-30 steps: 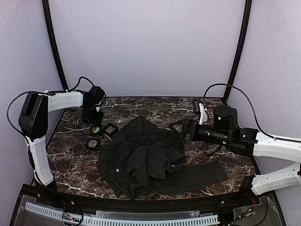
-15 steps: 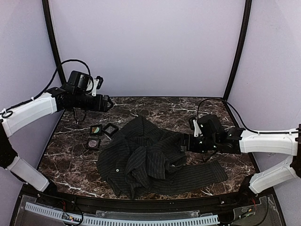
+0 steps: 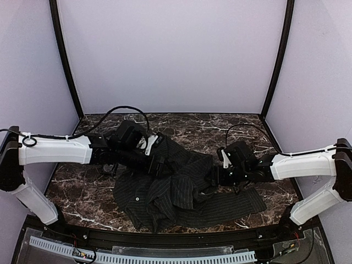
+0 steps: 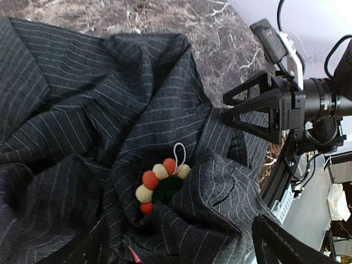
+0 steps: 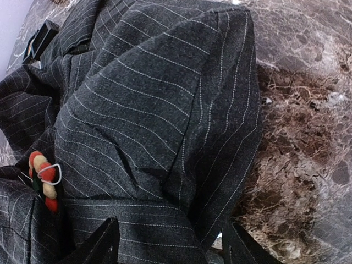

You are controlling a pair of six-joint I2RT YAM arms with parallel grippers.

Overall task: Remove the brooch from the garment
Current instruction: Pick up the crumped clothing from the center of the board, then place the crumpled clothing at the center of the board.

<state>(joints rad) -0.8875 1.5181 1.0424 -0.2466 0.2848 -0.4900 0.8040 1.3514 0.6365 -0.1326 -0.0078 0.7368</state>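
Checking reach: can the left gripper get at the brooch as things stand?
Probably yes: the brooch lies exposed on the garment before the left gripper, only partly tucked under a fold.

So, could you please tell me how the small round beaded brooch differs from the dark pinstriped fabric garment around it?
Colour: the brooch has orange, red and cream beads round a dark green centre; the garment is charcoal with thin pale stripes. Size: the brooch is tiny, the garment many times larger. Shape: the brooch is a compact ring; the garment lies crumpled. They touch, brooch in a fold.
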